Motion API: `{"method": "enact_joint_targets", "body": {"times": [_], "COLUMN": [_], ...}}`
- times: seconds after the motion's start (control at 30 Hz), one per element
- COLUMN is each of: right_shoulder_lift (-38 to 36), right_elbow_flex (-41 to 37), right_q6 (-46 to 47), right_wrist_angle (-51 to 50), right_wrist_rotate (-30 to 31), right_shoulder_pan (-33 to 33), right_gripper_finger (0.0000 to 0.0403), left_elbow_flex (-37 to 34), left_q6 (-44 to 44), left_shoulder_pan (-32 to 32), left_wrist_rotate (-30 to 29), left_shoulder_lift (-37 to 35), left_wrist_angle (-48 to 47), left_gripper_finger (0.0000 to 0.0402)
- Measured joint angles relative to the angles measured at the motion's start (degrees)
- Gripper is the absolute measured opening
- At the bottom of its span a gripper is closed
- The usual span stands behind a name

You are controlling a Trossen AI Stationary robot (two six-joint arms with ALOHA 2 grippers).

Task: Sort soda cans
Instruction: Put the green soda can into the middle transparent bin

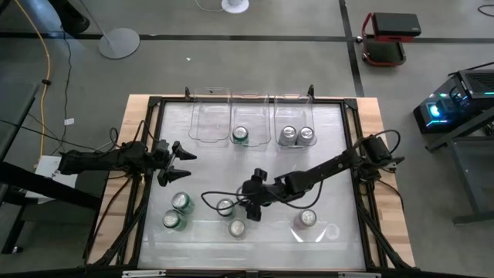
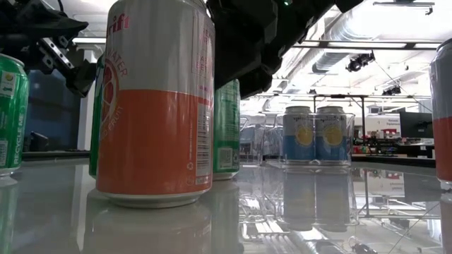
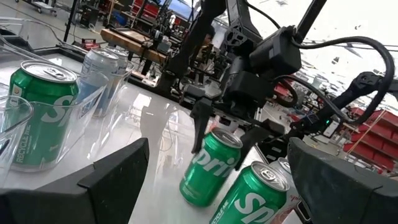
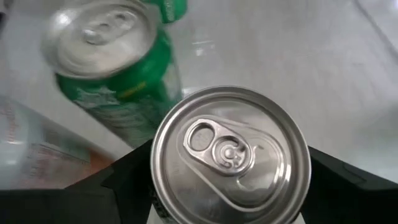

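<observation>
Loose soda cans: pair of green cans (image 1: 177, 211) lower left, orange-and-white can (image 1: 307, 219) lower right, another (image 1: 237, 228) bottom centre; right gripper (image 1: 253, 207) straddles a green can (image 3: 210, 167), fingers spread, contact unclear; left gripper (image 1: 179, 162) spread, centre left; clear bins (image 1: 252, 120) top hold three cans, labels unreadable

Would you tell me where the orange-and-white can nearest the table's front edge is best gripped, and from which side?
Grip the orange-and-white can on its round side wall, just below the rim, coming straight down from above: it stands upright, its top is uncovered, and its left and right sides are free.
</observation>
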Motion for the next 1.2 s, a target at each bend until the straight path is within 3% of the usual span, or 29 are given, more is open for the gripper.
{"method": "enact_joint_targets", "body": {"times": [0.27, 0.47, 0.63, 0.83, 1.03, 1.2], "right_shoulder_lift": [-9.4, -20.2, -23.1, -19.5, -15.3, -11.3], "right_elbow_flex": [-0.1, 0.1, 0.1, 0.0, 0.0, 0.0], "right_q6": [-7.6, -19.9, -25.7, -30.1, -32.3, -33.1], "right_wrist_angle": [-5.3, -8.9, -11.6, -13.1, -12.3, -12.5], "right_wrist_rotate": [6.0, 5.8, -3.3, -15.5, -23.0, -24.5], "right_shoulder_pan": [-2.2, -10.4, -20.8, -31.1, -36.6, -37.7], "right_gripper_finger": [0.0289, 0.0289, 0.0289, 0.0289, 0.0289, 0.0289], "left_elbow_flex": [0.0, 0.0, 0.0, 0.0, 0.0, 0.0], "left_q6": [0.0, 0.1, 0.0, 0.1, 1.5, 4.2], "left_shoulder_pan": [0.0, 0.0, 0.0, 0.0, 0.0, 0.0], "left_wrist_rotate": [0.0, 0.0, 0.0, 0.0, 0.0, 0.0], "left_shoulder_lift": [0.0, 0.0, 0.0, 0.0, 0.0, 0.0], "left_wrist_angle": [0.0, 0.0, 0.0, 0.0, 0.0, 0.0], "left_gripper_finger": [0.0360, 0.0360, 0.0360, 0.0360, 0.0360, 0.0360]}}
